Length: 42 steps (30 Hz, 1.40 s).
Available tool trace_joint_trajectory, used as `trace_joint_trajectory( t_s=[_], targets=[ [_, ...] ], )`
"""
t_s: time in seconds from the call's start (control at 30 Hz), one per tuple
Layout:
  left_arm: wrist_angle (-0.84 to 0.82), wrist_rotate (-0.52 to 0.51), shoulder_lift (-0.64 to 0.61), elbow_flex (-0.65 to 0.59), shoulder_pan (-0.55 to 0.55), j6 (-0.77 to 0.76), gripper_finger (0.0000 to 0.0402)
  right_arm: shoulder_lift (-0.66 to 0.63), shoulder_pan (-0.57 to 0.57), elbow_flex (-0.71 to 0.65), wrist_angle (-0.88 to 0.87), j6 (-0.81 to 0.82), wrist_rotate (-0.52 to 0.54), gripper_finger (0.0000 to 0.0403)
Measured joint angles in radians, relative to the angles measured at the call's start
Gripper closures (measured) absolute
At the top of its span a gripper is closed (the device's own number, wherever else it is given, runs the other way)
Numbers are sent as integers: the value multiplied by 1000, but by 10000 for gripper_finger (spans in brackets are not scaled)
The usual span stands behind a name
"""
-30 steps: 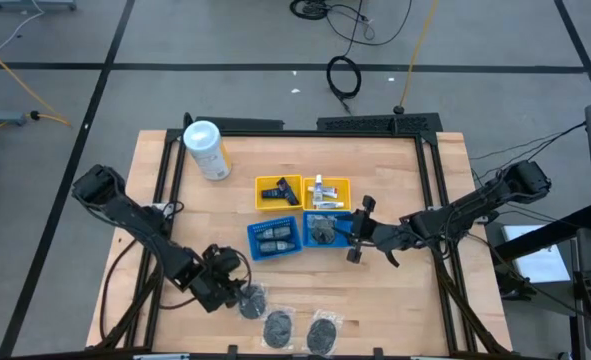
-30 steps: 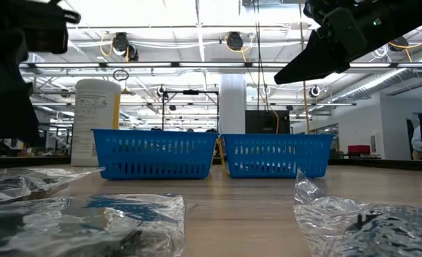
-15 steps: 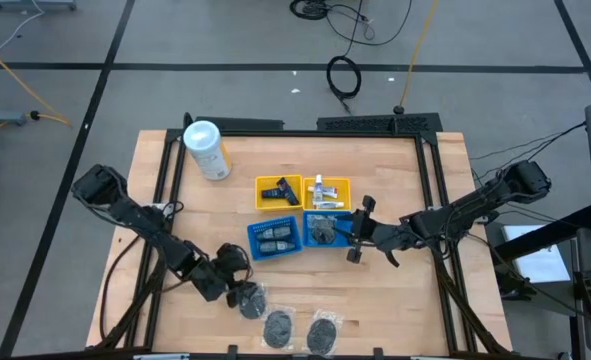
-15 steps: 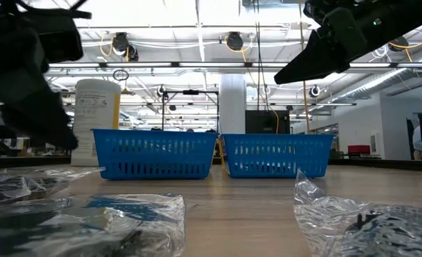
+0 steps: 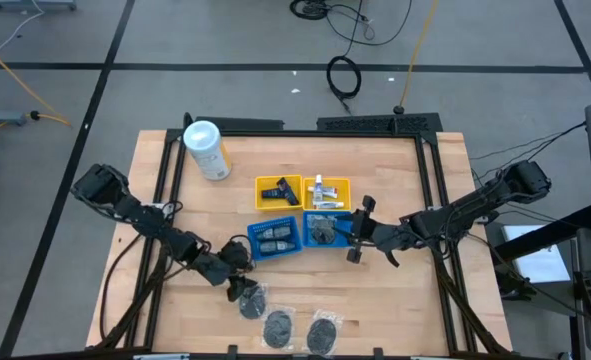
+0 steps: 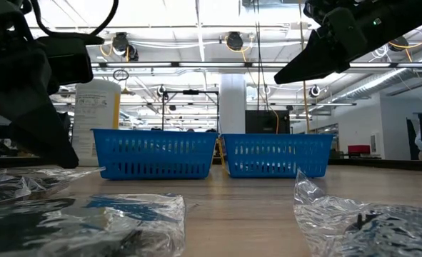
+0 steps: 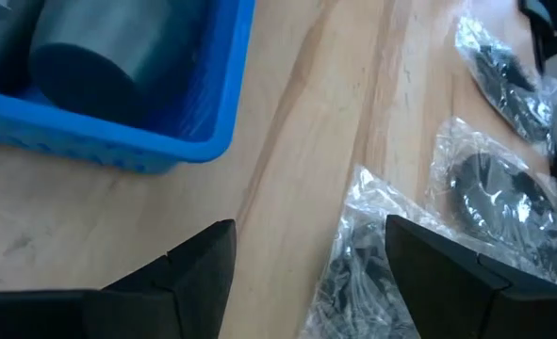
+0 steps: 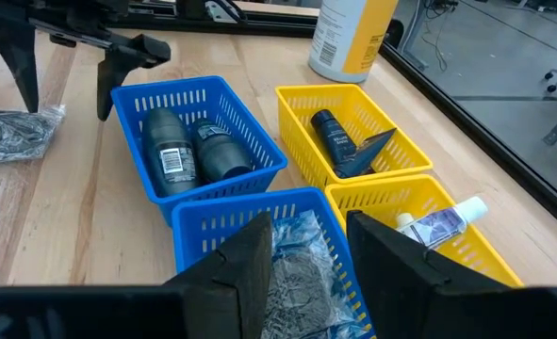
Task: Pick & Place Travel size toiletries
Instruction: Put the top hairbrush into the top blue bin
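Left pincer (image 5: pixel 238 283) gapes over a wrapped grey piece (image 5: pixel 252 301)

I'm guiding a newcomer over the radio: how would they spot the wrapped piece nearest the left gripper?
Start at the four baskets mid-table, then look to the near table edge, where three grey clear-wrapped pieces lie in a row. Take the one nearest the left blue basket: that wrapped piece lies just past the open left gripper, the smallest-looking of the three.

We see bright, even overhead light; ceiling lamps (image 6: pixel 232 41) glare in the low view, where the near clear-wrapped pieces (image 6: pixel 82 221) blur.
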Motion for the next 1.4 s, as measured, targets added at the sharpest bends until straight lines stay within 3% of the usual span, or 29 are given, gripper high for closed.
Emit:
trace_joint_trajectory(
  t_s=[0.3,0.6,1.4],
  targets=[
    [40,6,48,0,3,4,133,0,0,0,1,0,0,265],
    [272,71,189,1,16,26,133,0,0,0,19,-3,0,264],
    [340,191,245,2,21,98,134,0,0,0,29,-3,0,267]
  ],
)
